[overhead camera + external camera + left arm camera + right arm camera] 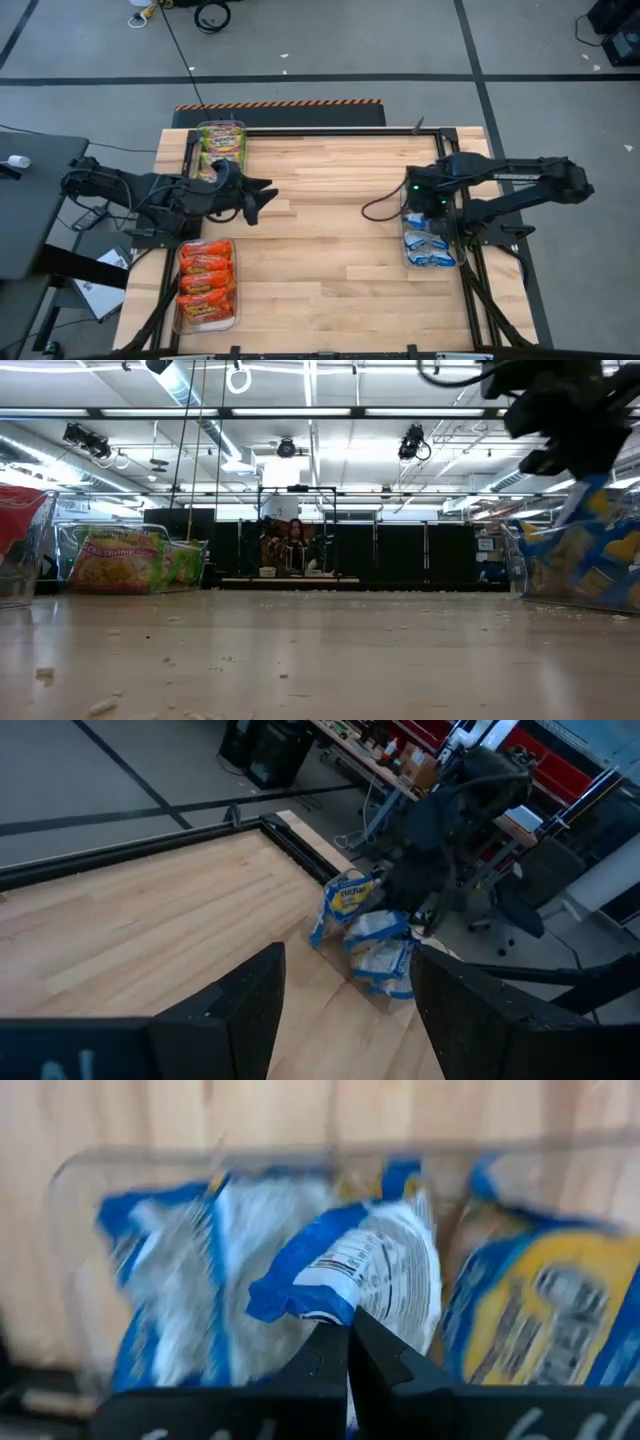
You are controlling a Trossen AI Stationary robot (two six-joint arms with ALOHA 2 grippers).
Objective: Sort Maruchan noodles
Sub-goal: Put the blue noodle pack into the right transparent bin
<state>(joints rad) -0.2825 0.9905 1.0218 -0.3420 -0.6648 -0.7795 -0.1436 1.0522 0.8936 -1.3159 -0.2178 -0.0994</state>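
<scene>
Right gripper (345,1342): your fingers are pinched fully together on the folded end of a blue-and-white noodle packet (350,1275), directly over the clear bin (408,258) at the table's right edge. From above, that arm reaches in from the right, elbow bent out past the table edge, wrist folded back and down over the bin's far end. A green light shows on the wrist. In your right wrist view the pinched packet stands up in front of the other blue-white packets (545,1330), which lie on both sides of it inside the bin. The low view shows the same packet hanging tilted below the dark arm, at the bin's wall.

Left gripper (262,197): fingers spread apart, nothing between them. The arm comes in from the left side, stretched roughly level over the table's left part, fingers pointing toward the middle of the table. It sits between the two left-hand bins. Your left wrist view looks past its two dark fingers (250,1010), across bare wood, to the right arm and the blue packets beyond.

Where the rest of the noodles lie:
- orange-red packets (206,280) stacked in a clear bin at the near-left corner
- green-pink-yellow packets (222,140) in a clear bin at the far-left corner
- blue-white packets in the right-hand bin

Wooden table (330,250): small pale crumbs scattered on it in the low view.
</scene>
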